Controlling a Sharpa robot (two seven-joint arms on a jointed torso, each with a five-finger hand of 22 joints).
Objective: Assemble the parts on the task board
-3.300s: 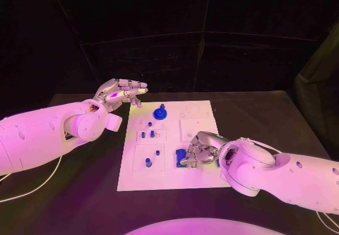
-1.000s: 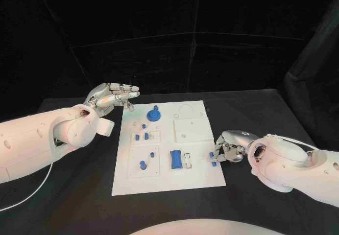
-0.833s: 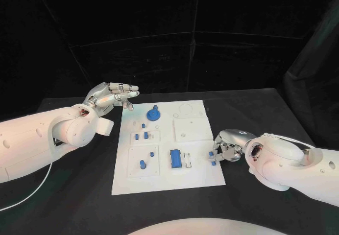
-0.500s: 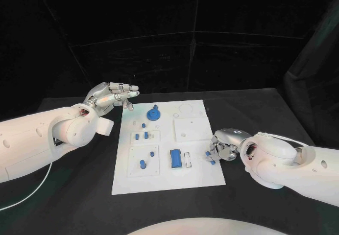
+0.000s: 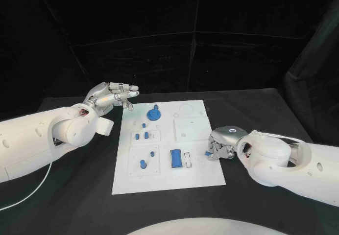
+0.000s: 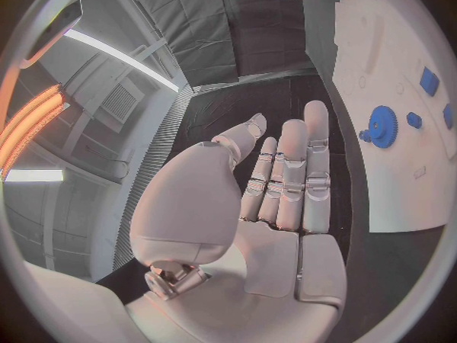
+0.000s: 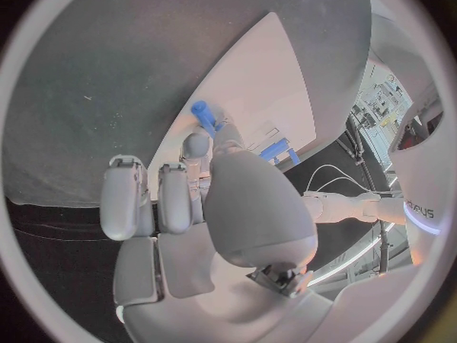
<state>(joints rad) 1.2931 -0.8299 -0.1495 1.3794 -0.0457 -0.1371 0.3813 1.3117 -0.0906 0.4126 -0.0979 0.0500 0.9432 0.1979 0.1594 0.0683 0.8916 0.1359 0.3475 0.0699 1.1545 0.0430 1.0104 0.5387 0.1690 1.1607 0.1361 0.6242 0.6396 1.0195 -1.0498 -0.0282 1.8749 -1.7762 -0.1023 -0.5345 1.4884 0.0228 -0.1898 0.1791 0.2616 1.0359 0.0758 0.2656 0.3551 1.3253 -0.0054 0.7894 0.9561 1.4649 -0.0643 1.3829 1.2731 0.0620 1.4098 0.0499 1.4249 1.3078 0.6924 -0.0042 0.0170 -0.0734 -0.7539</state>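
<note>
The white task board (image 5: 169,181) lies in the middle of the black table. On it stand a blue gear (image 5: 155,114), a blue rectangular block (image 5: 175,158) and several small blue pieces (image 5: 144,135). My right hand (image 5: 222,145) hovers at the board's right edge and pinches a small blue part (image 5: 210,154) between its fingertips; the right wrist view shows that part (image 7: 202,113) at the fingertips of the hand (image 7: 219,206), over the board (image 7: 257,91). My left hand (image 5: 113,95) hangs above the board's far left corner, holding nothing, its fingers (image 6: 286,168) stretched out.
Black table (image 5: 268,112) surrounds the board on all sides, with a dark curtain behind. The left wrist view shows the board (image 6: 381,46) with the gear (image 6: 381,120) beside the hand. My left arm (image 5: 42,137) lies along the board's left side.
My right hand has left the block on the board and, over the last second, closed on the small blue part at the board's right edge. The left hand stays put.
</note>
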